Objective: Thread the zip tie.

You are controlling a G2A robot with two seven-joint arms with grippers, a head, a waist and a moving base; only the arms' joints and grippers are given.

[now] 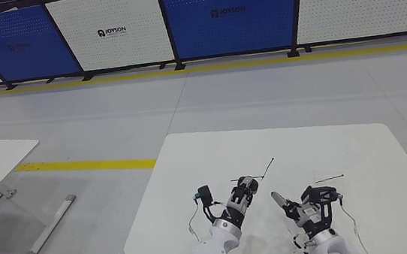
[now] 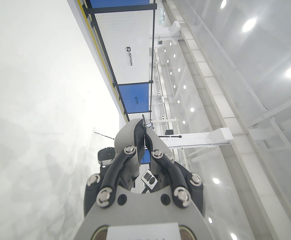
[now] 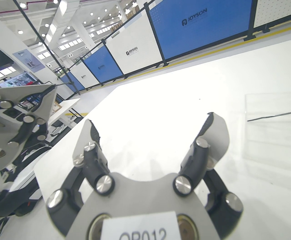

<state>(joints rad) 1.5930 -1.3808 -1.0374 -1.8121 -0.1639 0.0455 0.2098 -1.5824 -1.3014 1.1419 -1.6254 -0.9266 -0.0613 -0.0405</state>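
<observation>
Tabletop (image 1: 327,151): left fingers (image 2: 127,136) apparently pinch zip tie (image 1: 268,166); right fingers (image 3: 218,129) splayed.

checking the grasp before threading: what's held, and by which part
The left gripper pinches a black zip tie, which part of it unclear; the open right gripper holds nothing.

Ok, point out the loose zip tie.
In the top view the loose tie lies on the table, just beyond the right gripper, right of the held tie.
</observation>
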